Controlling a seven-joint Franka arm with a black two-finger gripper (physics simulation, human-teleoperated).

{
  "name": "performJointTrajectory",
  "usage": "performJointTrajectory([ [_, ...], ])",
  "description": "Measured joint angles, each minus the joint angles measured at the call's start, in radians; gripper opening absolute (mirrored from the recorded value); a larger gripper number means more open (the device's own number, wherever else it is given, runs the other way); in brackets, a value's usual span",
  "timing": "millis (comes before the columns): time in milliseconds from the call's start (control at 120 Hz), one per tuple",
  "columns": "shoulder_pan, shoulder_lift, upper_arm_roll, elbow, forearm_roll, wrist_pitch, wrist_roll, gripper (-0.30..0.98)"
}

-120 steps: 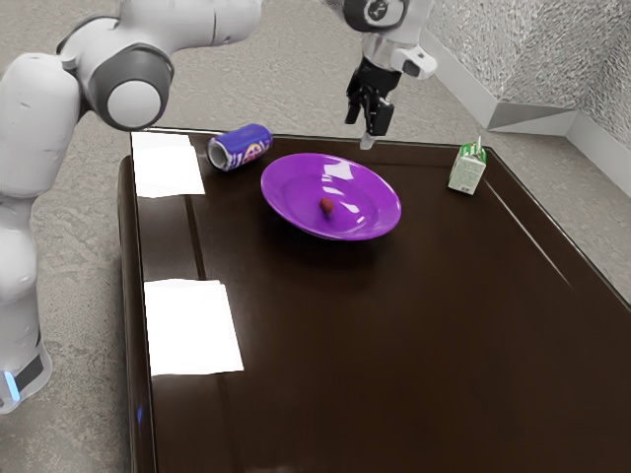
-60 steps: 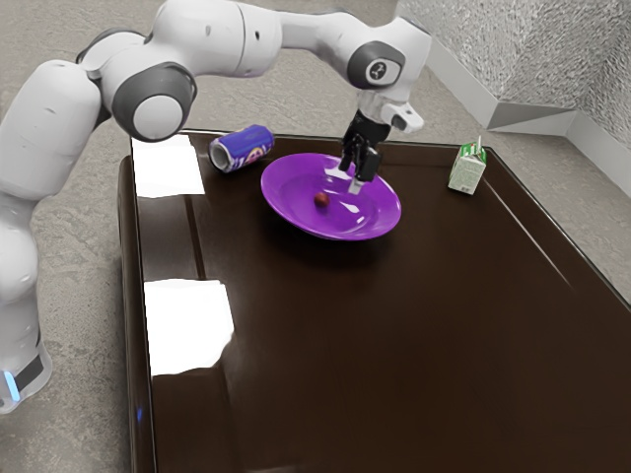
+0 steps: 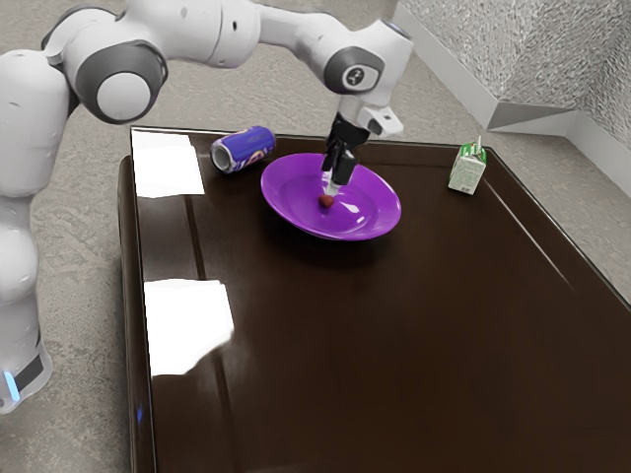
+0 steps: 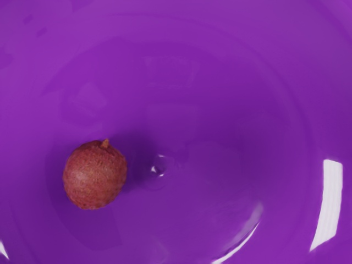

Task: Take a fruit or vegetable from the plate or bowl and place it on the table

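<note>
In the exterior view my gripper (image 3: 330, 183) points down over the purple bowl (image 3: 367, 212), its two fingers apart. The small reddish-brown round fruit (image 3: 326, 201) lies in the bowl, just below the fingertips in that view. From the wrist view, the fruit (image 4: 94, 175) with its short stem stub rests on the smooth purple inside of the bowl (image 4: 214, 126), beside the small shiny mark at the centre. Nothing is held.
A blue-purple can (image 3: 244, 150) lies on its side near the bowl, toward the exterior view's left. Toward its right stands a small green-and-white carton (image 3: 468, 168). Both are on the dark table (image 3: 424, 345), which carries bright white reflections.
My hand has come down from beyond the bowl's far edge and moved over it toward the exterior view's left. The fruit has rolled slightly back and forth; the can has shifted a little.
</note>
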Motion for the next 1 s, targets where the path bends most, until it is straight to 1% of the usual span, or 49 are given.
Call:
performJointTrajectory([
  [350,0.003,-0.002,-0.001,-0.111,0.007,0.097,0.026,0.69],
  [1000,0.005,0.003,0.021,-0.13,0.021,0.176,0.048,0.69],
])
